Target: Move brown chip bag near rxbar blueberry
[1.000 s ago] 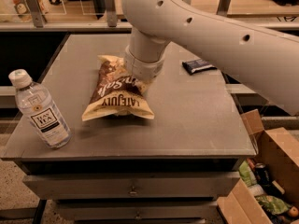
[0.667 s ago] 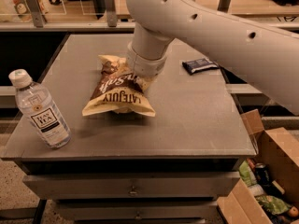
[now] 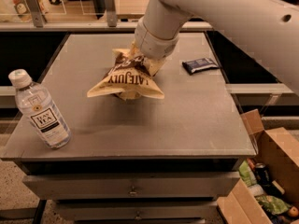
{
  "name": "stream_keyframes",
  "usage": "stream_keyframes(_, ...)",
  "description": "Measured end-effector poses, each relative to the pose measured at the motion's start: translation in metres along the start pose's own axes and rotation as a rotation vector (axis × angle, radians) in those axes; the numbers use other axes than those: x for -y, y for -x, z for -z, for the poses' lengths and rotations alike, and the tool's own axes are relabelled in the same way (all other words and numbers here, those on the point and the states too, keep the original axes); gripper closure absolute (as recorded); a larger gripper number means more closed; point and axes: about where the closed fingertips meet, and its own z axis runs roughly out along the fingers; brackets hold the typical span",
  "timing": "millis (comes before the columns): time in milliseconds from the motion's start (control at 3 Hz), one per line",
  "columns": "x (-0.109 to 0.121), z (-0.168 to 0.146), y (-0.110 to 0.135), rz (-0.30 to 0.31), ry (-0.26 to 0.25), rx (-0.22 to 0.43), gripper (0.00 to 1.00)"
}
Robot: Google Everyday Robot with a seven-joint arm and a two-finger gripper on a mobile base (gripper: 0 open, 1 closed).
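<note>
The brown chip bag is crumpled in the middle of the grey table, its top end bunched up under my arm's white wrist. My gripper comes down from above and is shut on that top end; its fingers are mostly hidden by the wrist and the bag. The bag's lower edge is tipped up, at or just above the table. The rxbar blueberry, a small dark navy bar, lies flat to the right of the bag, near the table's right edge, a short gap from the gripper.
A clear water bottle with a white cap stands at the table's front left. An open cardboard box with assorted items sits on the floor at the lower right. Drawers run under the table front. A counter with clutter lies behind.
The bag's top end has been pulled up and to the right with the gripper, so the bag is more bunched and tilted. The bar and bottle have not moved.
</note>
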Motion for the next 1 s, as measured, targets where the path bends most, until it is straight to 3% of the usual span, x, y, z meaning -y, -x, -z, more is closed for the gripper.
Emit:
stream_keyframes(333,0.022,0.019,-0.010,-0.018,-0.049,-0.035,1.00)
stream_keyframes(1000,0.070,0.027,-0.030,0.006,-0.121,-0.074,1.00)
